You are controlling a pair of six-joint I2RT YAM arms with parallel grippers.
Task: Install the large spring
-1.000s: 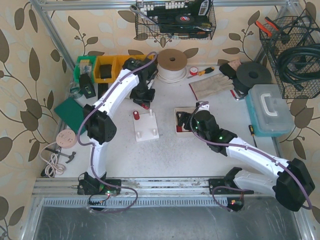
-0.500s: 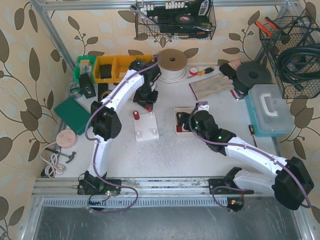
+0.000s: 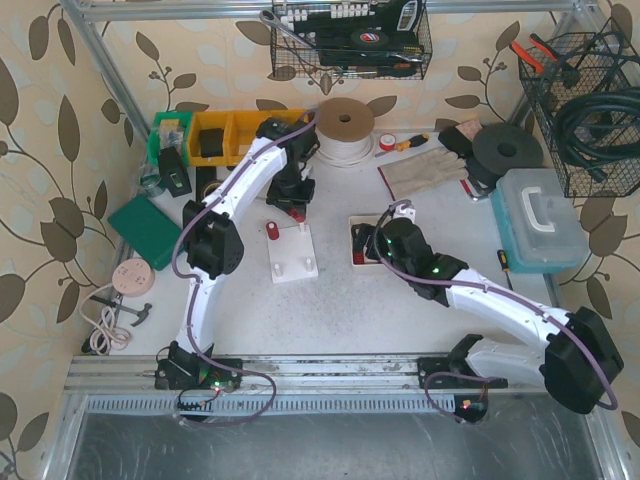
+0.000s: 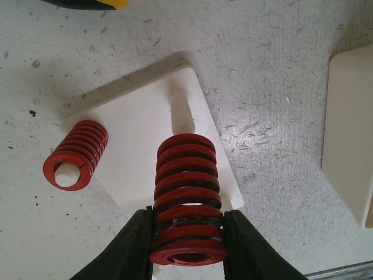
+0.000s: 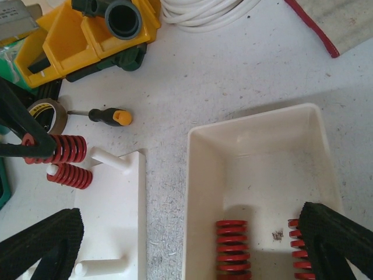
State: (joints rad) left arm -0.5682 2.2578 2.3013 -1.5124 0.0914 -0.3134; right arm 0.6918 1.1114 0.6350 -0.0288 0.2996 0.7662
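While clamped in the left claw (image 4: 187, 242), large spring (image 4: 186, 186) near white peg plate (image 4: 137, 137); right claw (image 5: 189, 245) wide apart.

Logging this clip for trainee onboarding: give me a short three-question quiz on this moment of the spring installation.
1. True or false: the left gripper is shut on a large red coil spring.
2. How many red springs already sit over a peg of the flat white plastic peg plate? A none, B one, C three.
3. Fill in: the open right gripper hovers above the white plastic ____ holding spare red springs.
Key: 1 true; 2 B, the seated red spring; 3 tray.
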